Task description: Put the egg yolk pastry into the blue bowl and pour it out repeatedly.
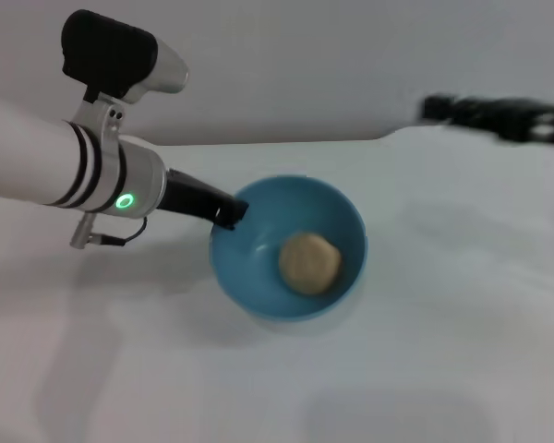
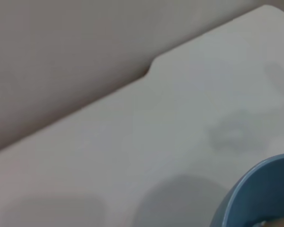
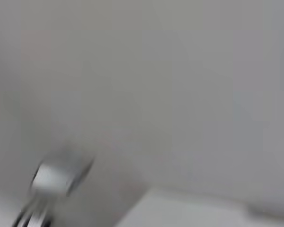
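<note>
You cannot make out much of the right gripper (image 1: 443,109); it is a dark smear at the far right edge of the head view, well apart from the work, and whether it is spread or pressed together cannot be told; your right wrist view gives only a pale wall and a blurred grey shape low in the corner. The left wrist view cuts off the blue bowl (image 2: 262,194), showing just an arc of its rim, and none of that arm's own fingers. In the head view the left gripper (image 1: 229,212) has its dark fingertips pinched on the blue bowl's (image 1: 249,277) far-left rim, and the bowl looks tilted; the egg yolk pastry (image 1: 309,263) lies inside it, toward the side away from the gripper, not touching the fingers. The white table (image 1: 462,305) runs under everything; a plain grey wall (image 1: 305,65) stands behind it.
</note>
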